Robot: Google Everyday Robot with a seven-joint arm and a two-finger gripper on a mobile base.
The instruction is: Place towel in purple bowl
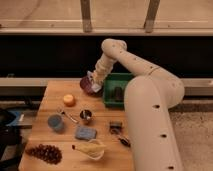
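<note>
the robot's hand (92,85) hangs over the far left part of the tabletop (50,100), directly above the purple bowl (88,85). a small pale scrap, apparently the towel (95,88), shows at the tip of the hand, right over the bowl's rim. whether the hand is pinching it or has let go cannot be told. the white arm (131,61) rises from the hand, bends high, and runs back into the large pale body at the right.

just right of the bowl, touching or nearly so, sits a green bin (118,90) with something dark inside. nearer the front, an orange fruit (69,100) lies left of a small dark cup (86,116). a blue cup (55,122) and a blue sponge (85,132) sit further forward. at the front edge are a dark bunch of grapes (45,153) and a pale bowl (92,149).

the towel will likely handle as light, soft and limp. it would drape and fold rather than hold a shape. a pinch at a bunched middle or corner suits it best. a trailing edge could catch on the rim and hang outside the bowl.
</note>
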